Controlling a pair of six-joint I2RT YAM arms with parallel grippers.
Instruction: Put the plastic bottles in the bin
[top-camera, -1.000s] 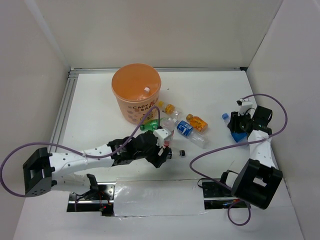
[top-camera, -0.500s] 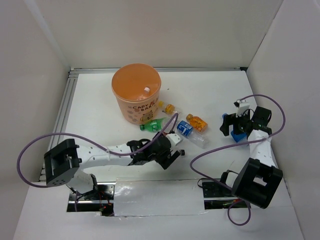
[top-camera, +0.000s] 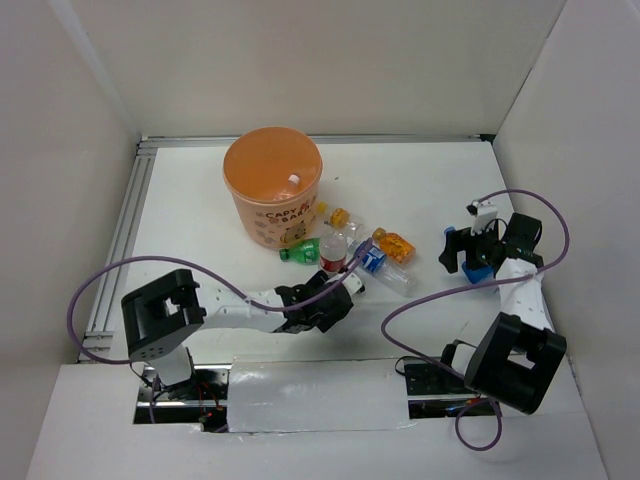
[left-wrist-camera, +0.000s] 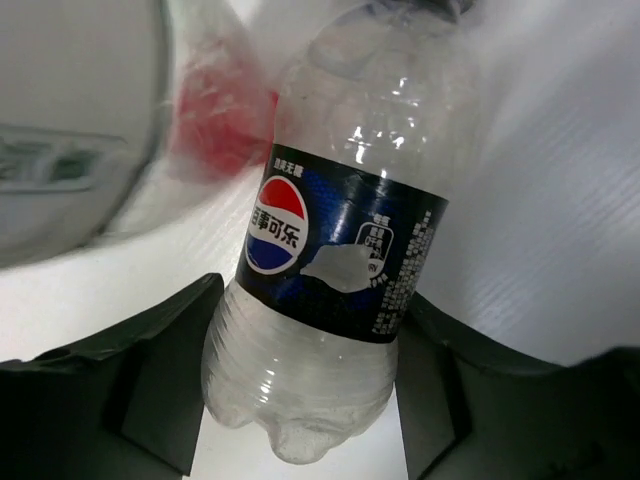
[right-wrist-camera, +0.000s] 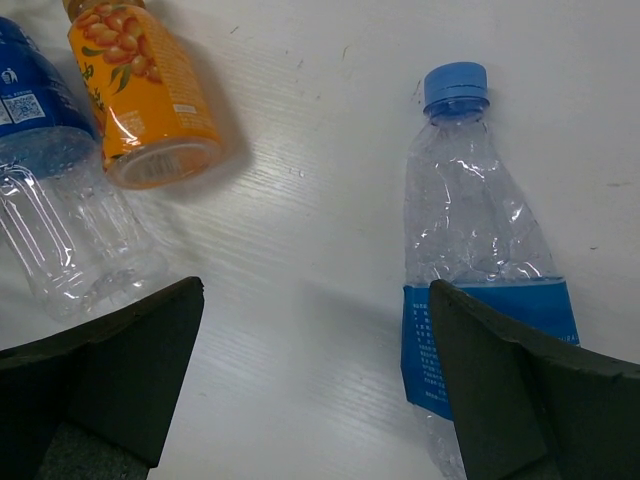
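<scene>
The bin (top-camera: 272, 195) stands at the back left, an orange bucket. Several plastic bottles lie in front of it: a green one (top-camera: 300, 251), a red-labelled one (top-camera: 333, 256), an orange one (top-camera: 396, 244) and a dark-blue-labelled Pepsi bottle (top-camera: 371, 260). My left gripper (top-camera: 347, 284) is shut on the base of the Pepsi bottle (left-wrist-camera: 330, 290), a finger against each side. My right gripper (top-camera: 464, 258) is open over the table. A crumpled bottle with a blue cap (right-wrist-camera: 470, 250) lies beside its right finger (right-wrist-camera: 540, 400).
A small amber bottle (top-camera: 340, 215) lies by the bin. A clear bottle (right-wrist-camera: 50, 220) and the orange bottle (right-wrist-camera: 145, 100) lie left of the right gripper. An aluminium rail (top-camera: 128, 225) runs along the left edge, and white walls close in the table.
The left arm came down to the Pepsi bottle, and its jaws closed in on it. The right gripper went from partly open to wide open.
</scene>
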